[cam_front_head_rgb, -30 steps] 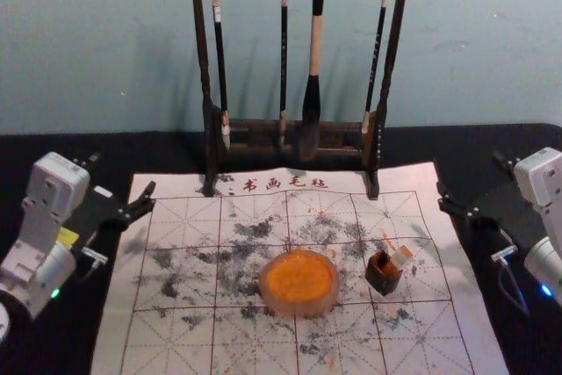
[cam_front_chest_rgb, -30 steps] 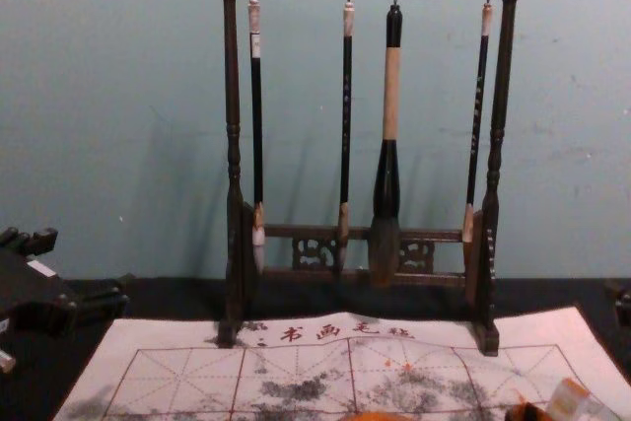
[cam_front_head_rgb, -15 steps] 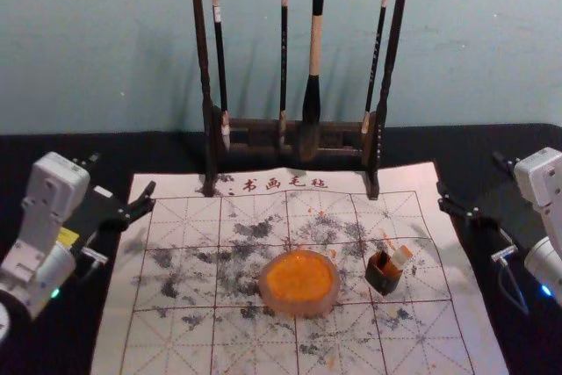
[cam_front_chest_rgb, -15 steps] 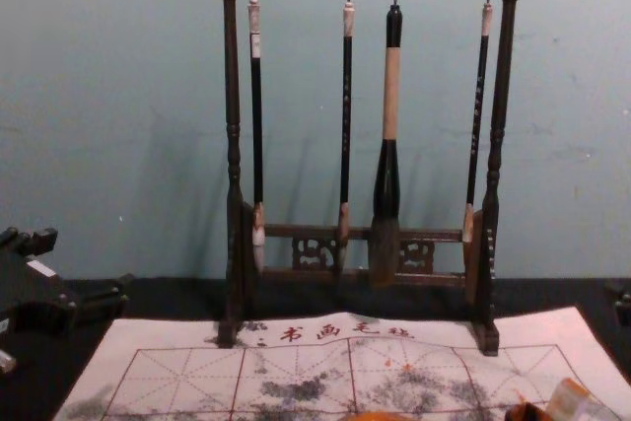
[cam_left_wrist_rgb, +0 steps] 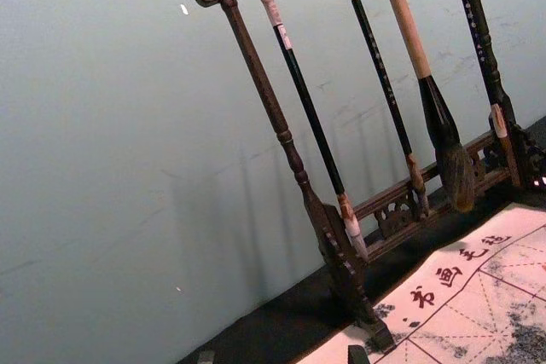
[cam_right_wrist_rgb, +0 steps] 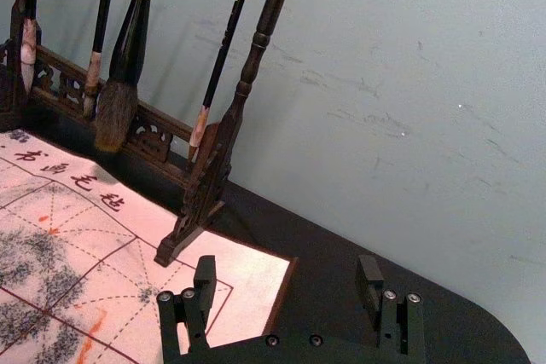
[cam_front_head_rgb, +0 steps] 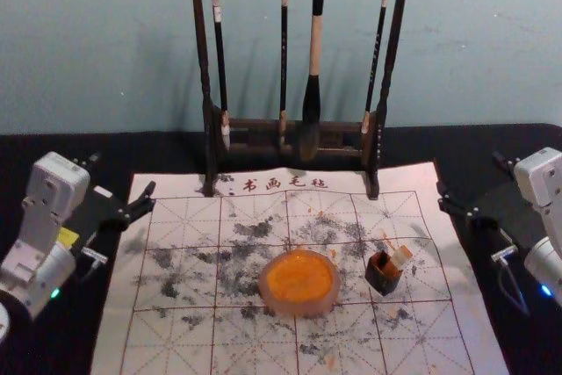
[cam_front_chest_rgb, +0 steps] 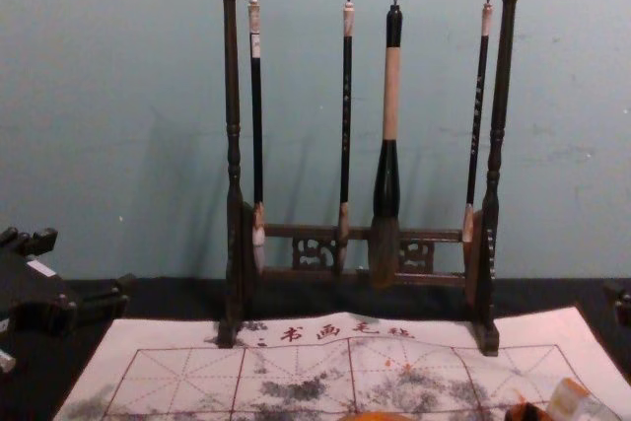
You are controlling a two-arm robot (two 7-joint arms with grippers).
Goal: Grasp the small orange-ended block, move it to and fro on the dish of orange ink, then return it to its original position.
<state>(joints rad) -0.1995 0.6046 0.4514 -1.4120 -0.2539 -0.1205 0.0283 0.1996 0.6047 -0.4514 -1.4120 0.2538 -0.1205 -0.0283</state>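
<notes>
Left gripper (cam_front_head_rgb: 121, 175) and right gripper (cam_front_head_rgb: 469, 174) are flanking the mat (cam_front_head_rgb: 263, 344), fingers apart. Head view is showing the whole dish (cam_front_head_rgb: 300, 277); chest view, its edge.

No visible change from the earlier head and chest pictures to now, no shift of any object or arm that can be made out, the moments alike in both views.

Pale grey, rounded casings cover the left arm (cam_front_head_rgb: 33, 233), with its yellow patch (cam_front_head_rgb: 67, 236) and green light (cam_front_head_rgb: 55, 292), and the right arm (cam_front_head_rgb: 546, 183), with its blue light (cam_front_head_rgb: 546, 291). Silvery screws (cam_right_wrist_rgb: 165, 297) dot the black right pincer (cam_front_head_rgb: 470, 173).
</notes>
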